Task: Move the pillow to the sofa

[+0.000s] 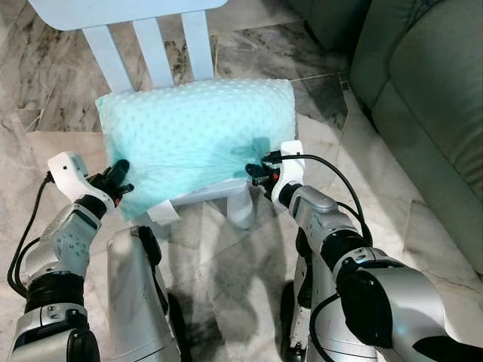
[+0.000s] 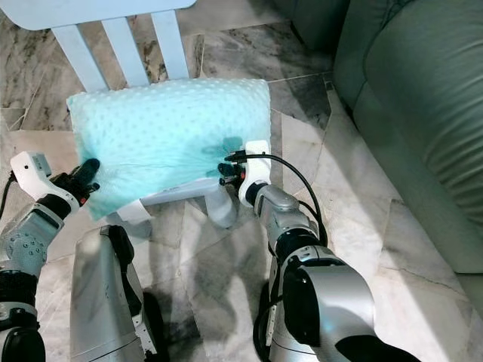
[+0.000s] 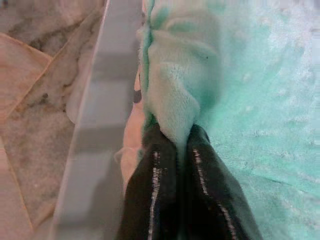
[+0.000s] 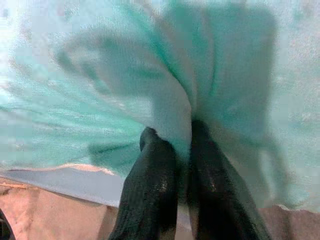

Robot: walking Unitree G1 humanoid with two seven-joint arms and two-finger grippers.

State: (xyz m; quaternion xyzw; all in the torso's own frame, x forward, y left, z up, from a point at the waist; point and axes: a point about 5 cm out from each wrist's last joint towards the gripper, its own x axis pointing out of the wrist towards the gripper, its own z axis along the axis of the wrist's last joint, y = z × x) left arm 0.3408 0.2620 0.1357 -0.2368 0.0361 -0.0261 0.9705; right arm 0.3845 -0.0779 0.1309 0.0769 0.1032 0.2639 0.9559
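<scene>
Left eye view: the mint pillow (image 1: 198, 138) lies across the seat of a pale blue chair (image 1: 143, 34), its near edge overhanging the seat front.
Left gripper (image 1: 121, 179): at the pillow's near left corner, fingers pressed into the fabric.
Right gripper (image 1: 259, 173): at the pillow's near right edge, beside the chair's front leg (image 1: 240, 207).
Sofa (image 1: 423, 90): grey-green, on the robot's right, apart from the chair across a strip of marble floor (image 1: 377, 188).
Right eye view: same layout; a black cable (image 2: 290, 177) loops off the right wrist toward the sofa (image 2: 423, 98).
In the way: the chair's 3 back slats (image 2: 124, 49) stand behind the pillow; the robot's own silver legs (image 2: 102, 294) sit under the near edge.
Left wrist view: 2 black fingers (image 3: 157, 190) closed together, pinching a fold of pillow (image 3: 175, 95); the chair's seat edge (image 3: 97, 130) runs alongside.
Right wrist view: 2 black fingers (image 4: 155, 195) closed on a gathered bunch of pillow (image 4: 170, 90), fabric creased around them.
</scene>
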